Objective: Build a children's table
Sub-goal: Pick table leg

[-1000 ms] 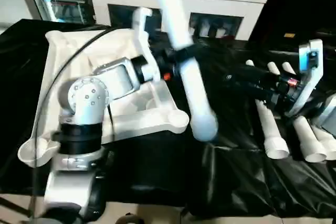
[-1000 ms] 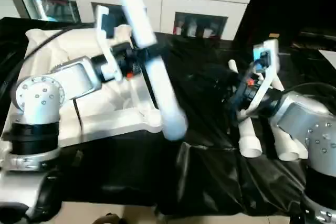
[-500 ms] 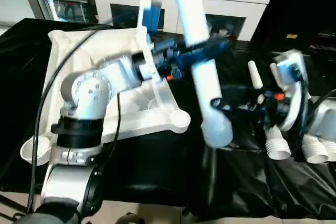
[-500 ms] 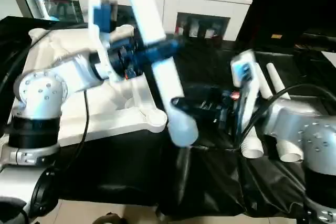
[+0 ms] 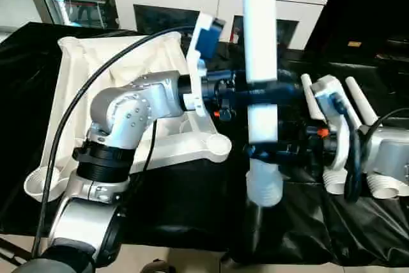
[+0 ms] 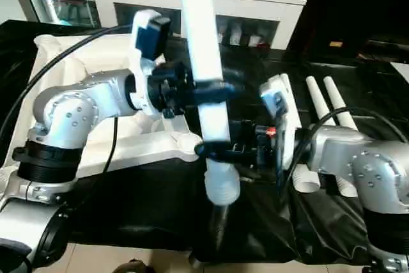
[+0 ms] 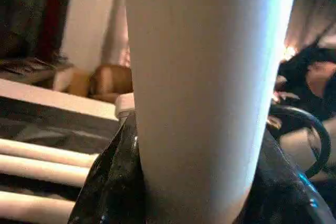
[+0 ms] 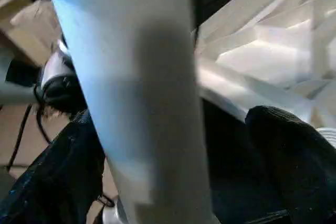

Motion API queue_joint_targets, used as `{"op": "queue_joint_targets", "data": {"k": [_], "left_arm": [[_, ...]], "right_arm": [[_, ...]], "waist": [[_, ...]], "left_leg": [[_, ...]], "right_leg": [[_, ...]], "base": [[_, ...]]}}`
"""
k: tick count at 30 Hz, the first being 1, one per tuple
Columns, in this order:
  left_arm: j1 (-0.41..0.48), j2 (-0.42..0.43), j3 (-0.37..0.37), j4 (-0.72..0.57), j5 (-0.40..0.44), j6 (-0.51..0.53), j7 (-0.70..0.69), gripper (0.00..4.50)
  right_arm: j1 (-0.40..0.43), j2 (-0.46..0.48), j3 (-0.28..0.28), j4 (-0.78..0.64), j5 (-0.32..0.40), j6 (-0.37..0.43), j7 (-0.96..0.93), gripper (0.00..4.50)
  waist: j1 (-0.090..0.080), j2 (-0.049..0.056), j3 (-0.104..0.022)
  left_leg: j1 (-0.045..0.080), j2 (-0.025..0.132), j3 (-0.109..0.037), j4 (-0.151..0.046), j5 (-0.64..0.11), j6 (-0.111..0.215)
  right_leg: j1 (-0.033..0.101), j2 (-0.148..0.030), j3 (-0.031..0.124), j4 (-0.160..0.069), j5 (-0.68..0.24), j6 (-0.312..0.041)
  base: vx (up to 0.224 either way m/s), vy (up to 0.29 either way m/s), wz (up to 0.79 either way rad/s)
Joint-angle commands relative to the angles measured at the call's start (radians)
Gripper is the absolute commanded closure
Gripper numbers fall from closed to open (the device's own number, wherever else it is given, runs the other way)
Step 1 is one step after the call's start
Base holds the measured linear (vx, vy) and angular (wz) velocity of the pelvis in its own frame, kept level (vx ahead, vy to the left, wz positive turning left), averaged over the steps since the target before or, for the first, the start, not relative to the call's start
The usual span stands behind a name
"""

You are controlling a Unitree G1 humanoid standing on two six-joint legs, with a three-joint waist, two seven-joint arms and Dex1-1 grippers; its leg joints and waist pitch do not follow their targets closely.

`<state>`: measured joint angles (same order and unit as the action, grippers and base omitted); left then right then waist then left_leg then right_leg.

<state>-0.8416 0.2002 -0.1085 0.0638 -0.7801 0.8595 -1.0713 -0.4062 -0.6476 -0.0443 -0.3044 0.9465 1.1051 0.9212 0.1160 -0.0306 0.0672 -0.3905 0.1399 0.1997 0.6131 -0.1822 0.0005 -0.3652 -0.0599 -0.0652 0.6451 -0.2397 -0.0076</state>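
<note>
Left gripper [image 5: 255,89] clamps leg [image 5: 261,49] upright beside tabletop [image 5: 83,75]; right gripper [image 5: 271,153] spread wide around its lower end. No legs fitted; three spares [image 5: 358,103] waiting.

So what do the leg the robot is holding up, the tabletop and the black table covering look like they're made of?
Leg: probably plastic tube, smooth, matte white, hollow at its wide lower end.
Tabletop: likely moulded white plastic, with ribs underneath and a round corner socket.
Covering: looks like thin black plastic sheeting, glossy and wrinkled, with shiny creases.
</note>
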Motion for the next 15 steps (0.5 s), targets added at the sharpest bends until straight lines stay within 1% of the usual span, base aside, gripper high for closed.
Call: {"op": "queue_joint_targets", "data": {"k": [1,3,5,6,9,10,11,12,13,15], "left_arm": [[-0.015,0.004,-0.018,-0.005,0.016,-0.016,-0.019,2.66],[-0.017,0.006,-0.022,-0.003,0.018,-0.020,-0.023,2.66],[-0.018,0.007,-0.024,-0.002,0.019,-0.021,-0.029,2.66],[-0.018,0.008,-0.025,-0.002,0.020,-0.022,-0.033,2.66],[-0.020,0.010,-0.029,0.000,0.026,-0.026,-0.042,2.66],[-0.020,0.012,-0.033,0.000,0.028,-0.028,-0.048,2.66],[-0.021,0.015,-0.036,0.000,0.029,-0.029,-0.052,2.66],[-0.021,0.016,-0.037,0.000,0.029,-0.029,-0.054,2.66],[-0.022,0.020,-0.042,0.000,0.030,-0.031,-0.060,2.66],[-0.022,0.020,-0.043,0.001,0.030,-0.031,-0.062,2.66]], "right_arm": [[0.007,-0.024,0.020,-0.021,-0.017,-0.012,0.017,0.38],[0.013,-0.031,0.031,-0.026,-0.022,-0.016,0.026,0.46],[0.019,-0.035,0.039,-0.032,-0.024,-0.019,0.033,0.80],[0.025,-0.038,0.046,-0.037,-0.027,-0.021,0.038,0.89],[0.036,-0.047,0.062,-0.046,-0.038,-0.033,0.051,0.98],[0.041,-0.050,0.068,-0.050,-0.043,-0.039,0.056,1.24],[0.044,-0.052,0.072,-0.052,-0.046,-0.041,0.059,1.33],[0.044,-0.053,0.074,-0.052,-0.047,-0.042,0.060,1.36],[0.048,-0.058,0.081,-0.054,-0.054,-0.048,0.067,1.40],[0.050,-0.060,0.083,-0.055,-0.057,-0.050,0.070,1.67]], "waist": [[0.003,-0.013,-0.071],[0.003,-0.013,-0.070],[0.003,-0.013,-0.070],[0.003,-0.013,-0.069],[0.004,-0.013,-0.070],[0.004,-0.012,-0.071],[0.004,-0.013,-0.071],[0.004,-0.010,-0.071],[0.003,-0.012,-0.071],[0.004,-0.011,-0.070]], "left_leg": [[0.029,0.106,-0.048,-0.066,-0.071,0.005],[0.029,0.105,-0.047,-0.065,-0.076,0.006],[0.030,0.105,-0.047,-0.065,-0.082,0.004],[0.030,0.105,-0.047,-0.065,-0.082,0.004],[0.029,0.106,-0.048,-0.065,-0.083,0.003],[0.028,0.105,-0.048,-0.065,-0.076,0.007],[0.028,0.106,-0.049,-0.065,-0.075,0.008],[0.028,0.106,-0.049,-0.065,-0.074,0.009],[0.028,0.106,-0.049,-0.065,-0.074,0.009],[0.029,0.105,-0.048,-0.065,-0.082,0.007]], "right_leg": [[0.037,-0.123,0.065,-0.079,-0.059,-0.232],[0.037,-0.125,0.065,-0.081,-0.062,-0.239],[0.037,-0.124,0.065,-0.081,-0.070,-0.236],[0.037,-0.123,0.065,-0.081,-0.072,-0.237],[0.038,-0.124,0.066,-0.081,-0.075,-0.238],[0.038,-0.123,0.065,-0.079,-0.062,-0.238],[0.038,-0.123,0.065,-0.079,-0.058,-0.238],[0.037,-0.123,0.065,-0.078,-0.055,-0.239],[0.037,-0.123,0.065,-0.078,-0.051,-0.240],[0.037,-0.124,0.065,-0.080,-0.062,-0.242]], "base": [[0.000,0.000,0.00],[0.000,0.000,0.00],[0.000,0.000,0.00],[0.000,0.000,0.00],[0.000,0.000,0.00],[0.000,0.000,0.00],[0.000,0.000,0.00],[0.000,0.000,0.00],[0.000,0.000,0.00],[0.000,0.000,0.00]]}}
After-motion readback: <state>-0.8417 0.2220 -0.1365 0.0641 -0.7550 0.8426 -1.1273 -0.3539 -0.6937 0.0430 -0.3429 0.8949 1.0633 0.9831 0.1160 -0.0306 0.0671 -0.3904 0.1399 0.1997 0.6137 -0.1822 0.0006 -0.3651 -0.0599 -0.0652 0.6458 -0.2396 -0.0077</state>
